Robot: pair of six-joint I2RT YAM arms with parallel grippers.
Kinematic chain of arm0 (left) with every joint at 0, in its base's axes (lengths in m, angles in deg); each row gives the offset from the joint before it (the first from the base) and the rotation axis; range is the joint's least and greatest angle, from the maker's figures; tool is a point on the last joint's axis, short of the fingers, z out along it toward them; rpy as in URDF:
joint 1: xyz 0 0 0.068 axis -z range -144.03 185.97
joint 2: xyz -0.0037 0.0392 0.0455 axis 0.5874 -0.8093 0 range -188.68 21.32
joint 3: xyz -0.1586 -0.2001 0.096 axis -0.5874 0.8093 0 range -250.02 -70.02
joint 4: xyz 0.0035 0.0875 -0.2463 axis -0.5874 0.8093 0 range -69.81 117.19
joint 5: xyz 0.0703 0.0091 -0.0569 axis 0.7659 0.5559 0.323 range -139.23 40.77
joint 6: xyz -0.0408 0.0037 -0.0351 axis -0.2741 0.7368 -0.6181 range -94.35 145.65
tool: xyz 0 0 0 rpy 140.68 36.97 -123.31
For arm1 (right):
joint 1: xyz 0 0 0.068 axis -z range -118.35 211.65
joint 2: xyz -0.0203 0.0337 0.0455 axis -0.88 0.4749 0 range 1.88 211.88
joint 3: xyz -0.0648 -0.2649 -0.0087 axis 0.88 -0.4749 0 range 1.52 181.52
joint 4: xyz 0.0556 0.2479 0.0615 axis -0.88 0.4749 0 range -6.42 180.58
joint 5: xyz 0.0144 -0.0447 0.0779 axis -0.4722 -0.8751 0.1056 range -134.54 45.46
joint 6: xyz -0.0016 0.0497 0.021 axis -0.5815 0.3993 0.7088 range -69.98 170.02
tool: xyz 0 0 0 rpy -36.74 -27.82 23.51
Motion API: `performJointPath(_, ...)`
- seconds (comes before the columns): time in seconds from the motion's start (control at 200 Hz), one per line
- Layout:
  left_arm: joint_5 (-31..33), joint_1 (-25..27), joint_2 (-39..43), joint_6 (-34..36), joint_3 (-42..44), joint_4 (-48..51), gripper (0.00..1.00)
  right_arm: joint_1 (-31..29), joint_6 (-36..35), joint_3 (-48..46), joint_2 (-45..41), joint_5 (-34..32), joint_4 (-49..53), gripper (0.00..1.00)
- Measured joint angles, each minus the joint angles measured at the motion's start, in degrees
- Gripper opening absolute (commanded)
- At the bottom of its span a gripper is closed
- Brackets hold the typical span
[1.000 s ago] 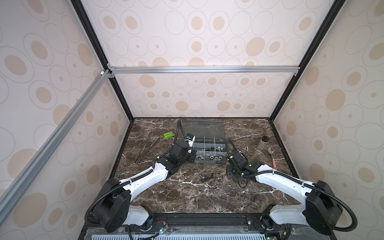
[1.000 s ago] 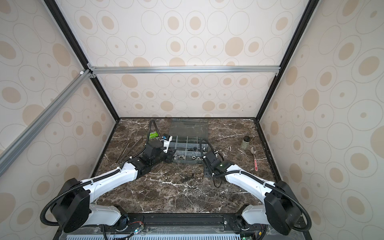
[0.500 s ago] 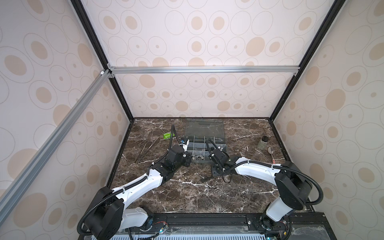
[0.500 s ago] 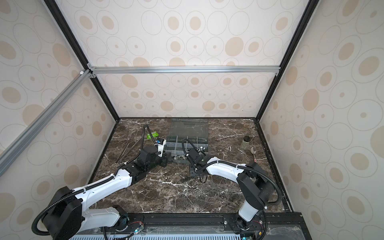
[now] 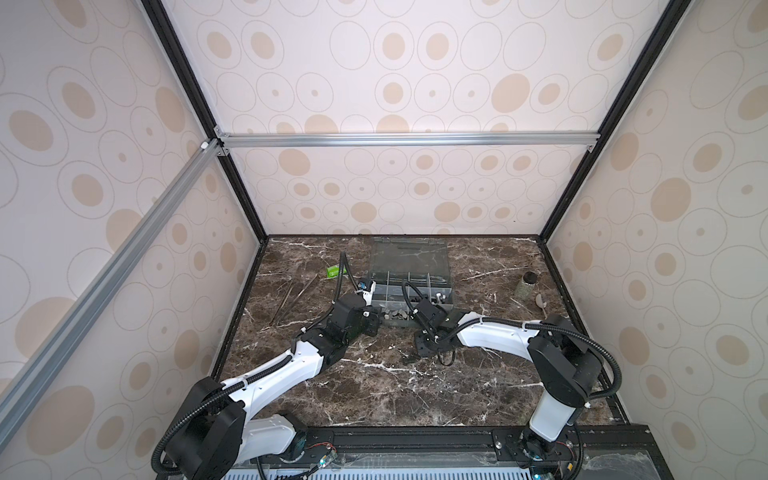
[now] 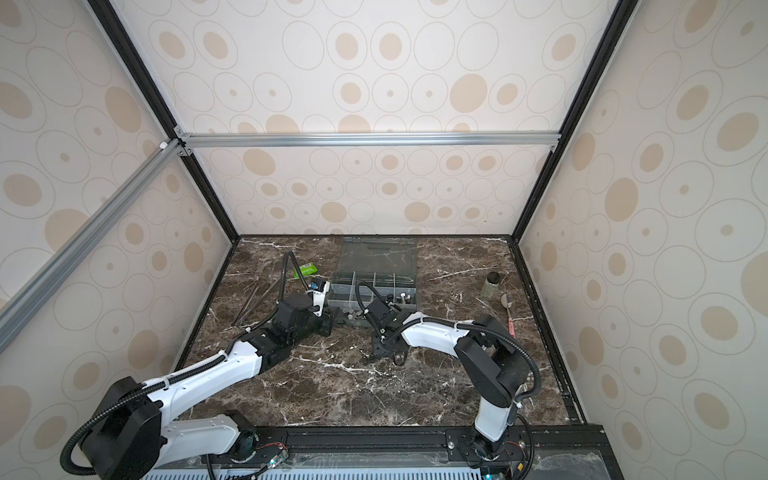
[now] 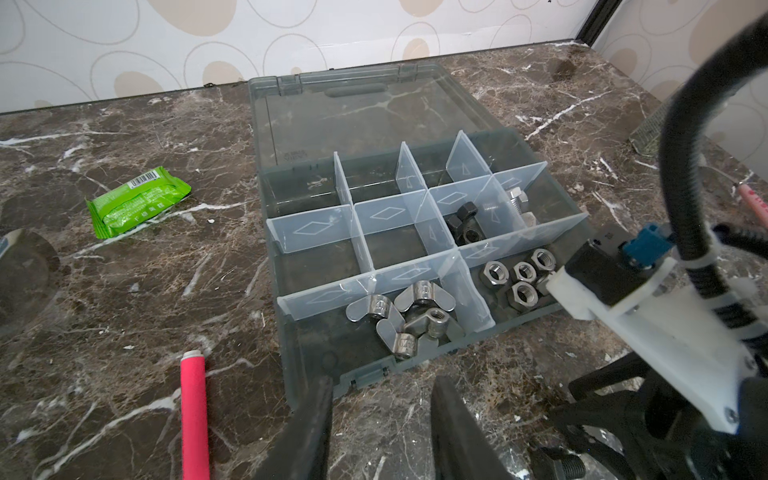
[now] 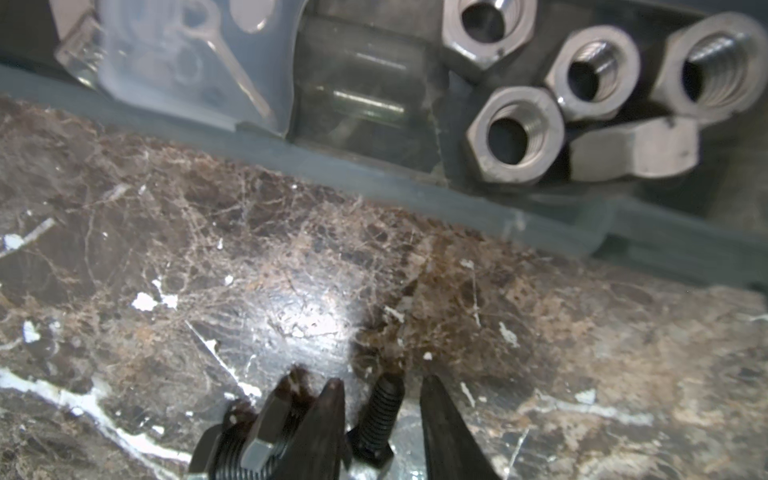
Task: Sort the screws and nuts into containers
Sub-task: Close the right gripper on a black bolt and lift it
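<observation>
The grey organiser box [image 5: 409, 266] lies open at mid-back, and its containers [image 7: 390, 245] are split by clear dividers. Hex nuts [image 7: 515, 278] fill the front corner compartment, and wing nuts [image 7: 407, 316] lie in the one beside it. Black pieces [image 7: 465, 224] and silver screws [image 7: 515, 199] sit behind them. My left gripper [image 7: 382, 382] is open and empty just in front of the box. My right gripper [image 8: 380, 384] is open, low on the marble, with its fingers on either side of a black screw [image 8: 382, 411]. Another black screw carrying a nut [image 8: 249, 436] lies outside one finger.
A green packet [image 5: 333, 271] and long tweezers [image 5: 291, 297] lie left of the box. A black-capped jar [image 5: 525, 284] and a spoon [image 5: 540, 301] stand at the right. A pink-red tube [image 7: 193, 415] lies near my left gripper. Patterned walls enclose the table.
My right gripper has swung left along the box front and come down over the black screws. My left gripper has drawn back a little from the box.
</observation>
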Motion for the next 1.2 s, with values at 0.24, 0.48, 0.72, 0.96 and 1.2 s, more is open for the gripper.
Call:
performJointPath(0.24, -0.11, -0.09, -0.02, -0.02, 0.00, 0.00, 0.39, -0.09, 0.02, 0.00, 0.00, -0.04, 0.26, 0.31)
performJointPath(0.48, -0.20, -0.09, -0.02, -0.13, 0.00, 0.00, 0.39, -0.68, 0.02, 0.00, 0.02, -0.22, 0.70, 0.29)
performJointPath(0.72, -0.24, -0.09, -0.02, -0.24, 0.00, 0.00, 0.39, -0.81, 0.07, 0.00, 0.85, -0.20, 0.79, 0.23)
performJointPath(0.96, -0.24, -0.09, -0.02, -0.24, -0.02, -0.02, 0.40, -0.81, -0.02, 0.37, 1.51, -0.26, 1.22, 0.17)
performJointPath(1.2, -0.24, -0.11, -0.02, -0.26, 0.00, -0.02, 0.40, -0.83, -0.04, 0.98, 1.86, -0.22, 1.51, 0.12)
